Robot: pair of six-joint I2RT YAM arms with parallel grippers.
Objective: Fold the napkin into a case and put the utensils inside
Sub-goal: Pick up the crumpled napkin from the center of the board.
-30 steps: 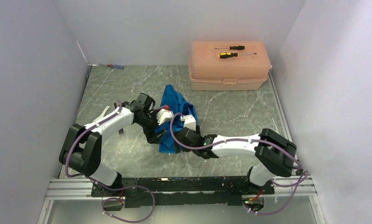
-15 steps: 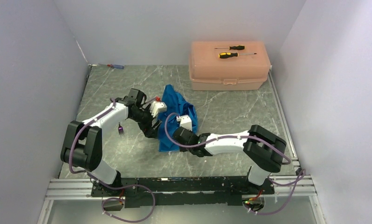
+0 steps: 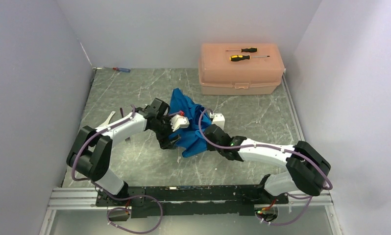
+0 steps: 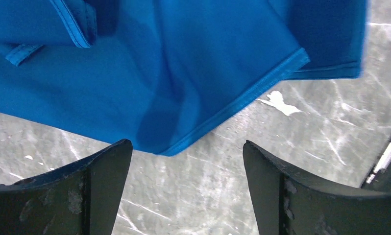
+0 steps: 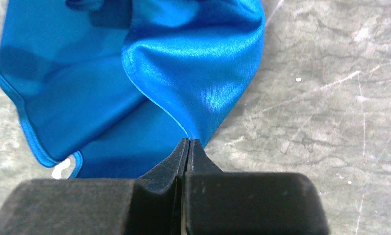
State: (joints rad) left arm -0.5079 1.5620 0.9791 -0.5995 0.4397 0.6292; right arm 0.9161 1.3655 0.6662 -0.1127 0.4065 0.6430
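The bright blue napkin [image 3: 187,120] lies crumpled mid-table, not folded into a case. My right gripper [image 3: 203,129] sits at its right side; in the right wrist view this gripper [image 5: 189,142] is shut on a raised fold of the napkin [image 5: 134,73]. My left gripper [image 3: 175,141] hovers at the napkin's near-left edge. In the left wrist view it [image 4: 186,143] is open over bare table, a hemmed napkin corner [image 4: 159,142] just ahead of the left fingertip [image 4: 110,166]. Of the utensils, the white spoon [image 3: 108,118] lies behind the left arm; the fork is mostly hidden under that arm.
A large peach plastic box [image 3: 241,73] stands at the back right with two yellow-and-black screwdrivers [image 3: 242,54] on its lid. A small blue-and-red screwdriver [image 3: 121,69] lies at the back left corner. White walls enclose the table on three sides.
My right gripper has shut on the napkin's fold and pulled it to the right and back. The left gripper drew away to the left, then came back to the napkin's near edge.
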